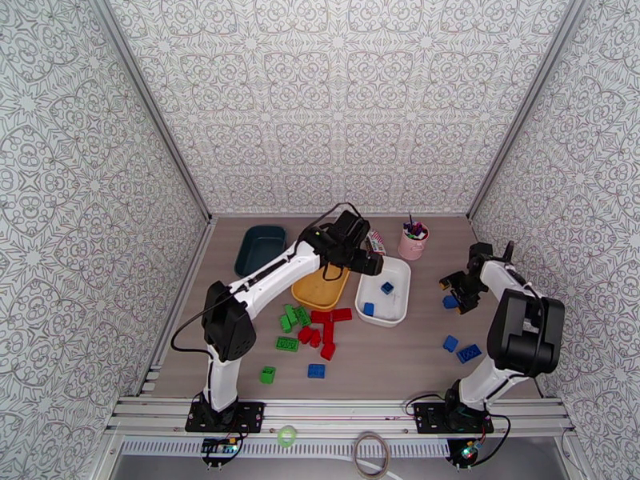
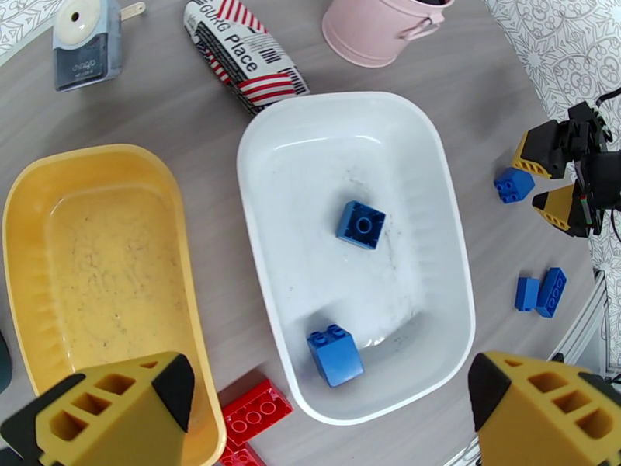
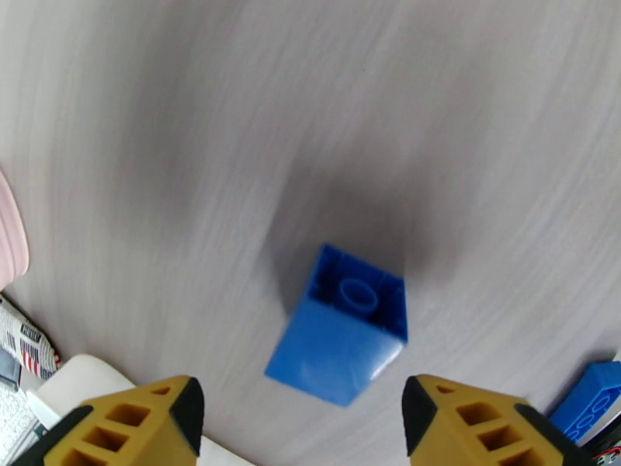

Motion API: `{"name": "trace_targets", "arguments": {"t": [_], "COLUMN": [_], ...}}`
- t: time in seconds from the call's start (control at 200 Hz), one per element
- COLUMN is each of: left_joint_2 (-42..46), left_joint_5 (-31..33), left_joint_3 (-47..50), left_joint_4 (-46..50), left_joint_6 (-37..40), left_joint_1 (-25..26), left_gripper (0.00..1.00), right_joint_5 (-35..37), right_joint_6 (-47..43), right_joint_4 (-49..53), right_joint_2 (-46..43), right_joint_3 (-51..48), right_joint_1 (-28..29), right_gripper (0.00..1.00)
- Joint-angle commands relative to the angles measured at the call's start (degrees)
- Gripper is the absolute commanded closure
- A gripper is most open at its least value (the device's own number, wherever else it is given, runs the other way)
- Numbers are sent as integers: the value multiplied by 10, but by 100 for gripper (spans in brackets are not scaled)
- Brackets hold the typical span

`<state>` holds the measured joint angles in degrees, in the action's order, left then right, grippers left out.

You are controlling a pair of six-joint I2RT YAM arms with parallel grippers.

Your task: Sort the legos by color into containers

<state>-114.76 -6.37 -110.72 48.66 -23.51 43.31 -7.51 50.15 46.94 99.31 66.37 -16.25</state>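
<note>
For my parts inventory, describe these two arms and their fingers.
The left arm and right arm have white shells and bulky black joint housings. A black cable loops off the left arm. The fingers are mustard-yellow, ribbed wedges with black inner faces.

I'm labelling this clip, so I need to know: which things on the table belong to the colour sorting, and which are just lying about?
For the job: red legos, green legos, blue legos, dark teal tray, yellow tray, white tray.
Lying about: pink cup of pens, striped packet, small grey box.
</note>
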Motion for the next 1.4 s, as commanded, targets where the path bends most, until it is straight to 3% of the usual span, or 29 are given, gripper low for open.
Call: {"name": "trace_targets", "arguments": {"t": [0.0,0.175,0.545,0.93,1.2,1.391], "left_joint_2": [7,8,22,48,84,79], "left_joint_5": [-14,-19,-23,-45,-45,-47], "left_joint_3": [7,7,34,87,159,159], "left_joint_4": [-3,-1,-8,-50,-144,-116], "left_joint_6": [8,7,-11,-59,-100,-130], "left_joint_1": [-10,-18,-36,-66,-74,-82], "left_gripper": [1,1,1,1,1,2], "right_joint_5": [19,30,41,45,21,-4], "right_joint_6": [7,5,4,-43,-83,-125], "right_joint_4": [0,1,4,17,24,39], "right_joint_2": [18,40,77,46,-10,-25], "right_joint_3": [23,36,58,82,106,142], "right_joint_1": [-2,0,28,55,98,163], "right_gripper": [29,30,42,72,74,74]}}
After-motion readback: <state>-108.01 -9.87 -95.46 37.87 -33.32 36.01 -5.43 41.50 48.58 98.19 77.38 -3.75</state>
